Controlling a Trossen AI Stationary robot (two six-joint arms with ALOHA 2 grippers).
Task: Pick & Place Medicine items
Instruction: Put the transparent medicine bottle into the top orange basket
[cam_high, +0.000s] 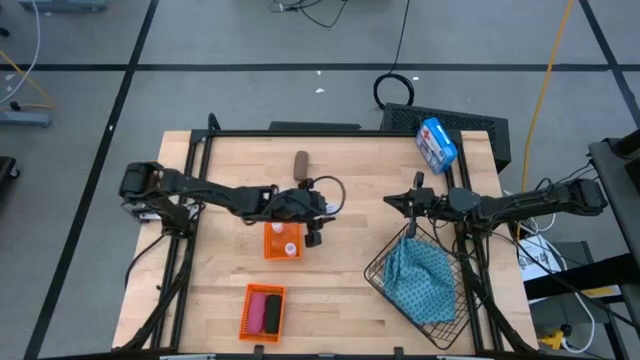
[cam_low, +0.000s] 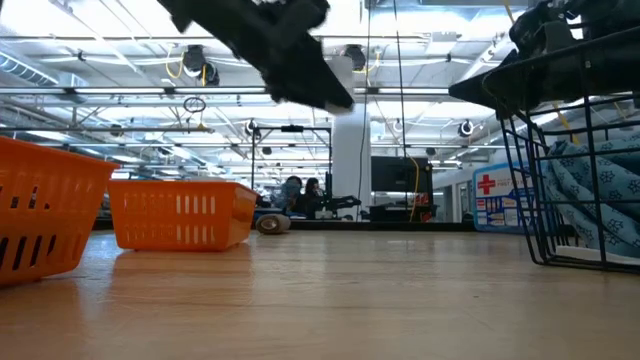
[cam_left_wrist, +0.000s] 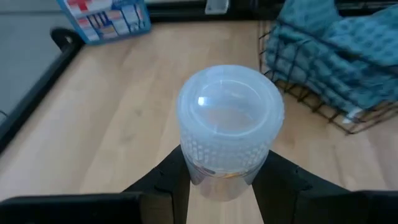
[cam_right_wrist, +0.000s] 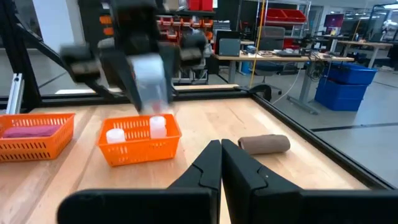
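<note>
Gripping a white vial (cam_left_wrist: 229, 127) upright, cap up, left gripper (cam_left_wrist: 221, 180) jaws; right gripper (cam_right_wrist: 221, 163) jaws closed.

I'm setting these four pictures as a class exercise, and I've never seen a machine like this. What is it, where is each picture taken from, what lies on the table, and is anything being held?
It is a robot with two dark arms at a wooden table. One picture looks straight down, one looks level across the tabletop, and two come from cameras on the wrists.

The left gripper holds a small white vial in the air to the right of an orange basket that already has two vials in it. The right gripper is shut and empty, waiting over a wire basket with a blue cloth in it.

Also on the table: a second orange basket holding a pink and a black cylinder, a brown cylinder lying loose, and a blue-and-white box at the far edge.
</note>
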